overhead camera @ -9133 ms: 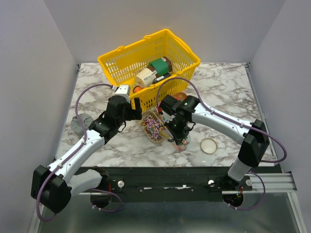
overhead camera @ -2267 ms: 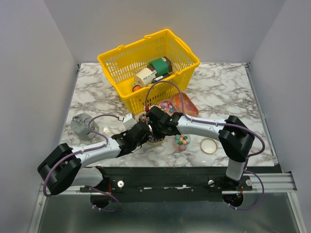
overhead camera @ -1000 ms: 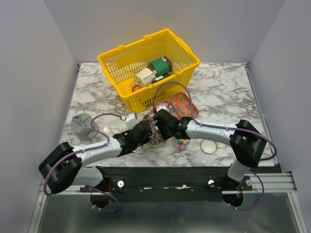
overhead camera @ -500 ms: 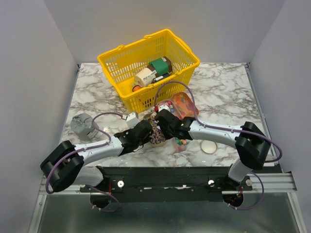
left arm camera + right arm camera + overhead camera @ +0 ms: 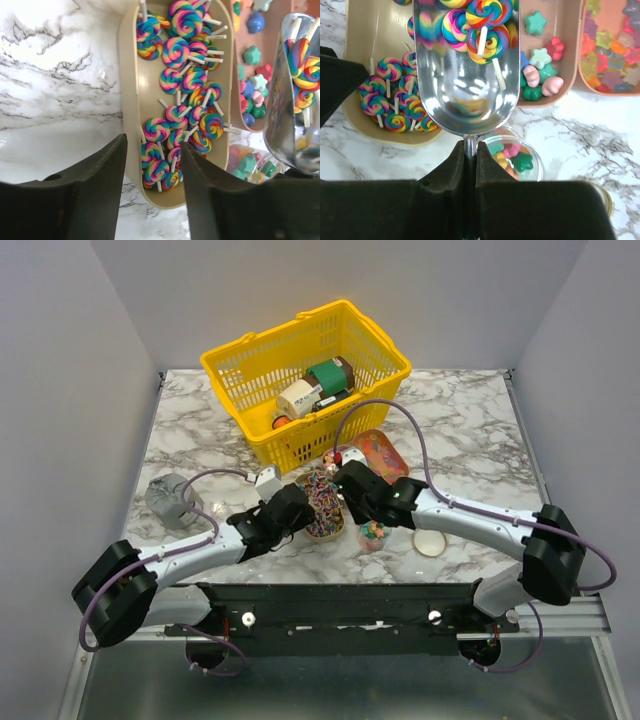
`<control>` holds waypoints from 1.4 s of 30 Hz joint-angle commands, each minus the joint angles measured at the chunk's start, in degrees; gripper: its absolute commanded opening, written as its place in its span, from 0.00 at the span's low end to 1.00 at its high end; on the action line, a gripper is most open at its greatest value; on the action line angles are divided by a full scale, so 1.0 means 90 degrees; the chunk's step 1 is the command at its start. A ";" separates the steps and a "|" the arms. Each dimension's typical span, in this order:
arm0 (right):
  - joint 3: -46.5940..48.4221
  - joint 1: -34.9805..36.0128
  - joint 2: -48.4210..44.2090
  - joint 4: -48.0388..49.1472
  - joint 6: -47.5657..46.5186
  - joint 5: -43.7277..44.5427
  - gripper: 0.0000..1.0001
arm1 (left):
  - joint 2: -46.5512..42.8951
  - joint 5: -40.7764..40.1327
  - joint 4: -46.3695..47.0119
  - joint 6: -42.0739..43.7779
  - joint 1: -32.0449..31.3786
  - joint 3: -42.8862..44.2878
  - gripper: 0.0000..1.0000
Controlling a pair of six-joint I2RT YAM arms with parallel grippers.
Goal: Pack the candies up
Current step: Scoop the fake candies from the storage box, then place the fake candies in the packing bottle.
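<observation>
Shiny steel scoop point(image 5: 466, 75) of swirled lollipops point(image 5: 481, 22) tight in right gripper point(image 5: 469, 162); left gripper point(image 5: 153, 152) agape astride beige tray point(image 5: 134, 90).

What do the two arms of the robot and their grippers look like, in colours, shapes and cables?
The left arm and the right arm both have smooth white-grey tube links joined by bulky black joints. A thin purple cable loops loosely along the outside of each arm. The left gripper and the right gripper each end in two broad, matt black fingers.
</observation>
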 commanded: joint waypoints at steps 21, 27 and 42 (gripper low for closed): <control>0.0023 0.0032 -0.2328 -0.4113 0.0780 -0.1186 0.01 | -0.1825 -0.0952 -0.1462 0.1689 0.0133 0.0666 0.86; 0.0033 0.0032 -0.2338 -0.4495 0.0536 -0.1683 0.01 | -0.1250 -0.0856 -0.1668 0.2196 0.0406 0.1203 0.87; 0.0804 0.0022 -0.1011 -0.5334 0.0292 -0.2125 0.01 | -0.0585 0.0971 -0.0146 0.3838 0.1413 0.0883 0.87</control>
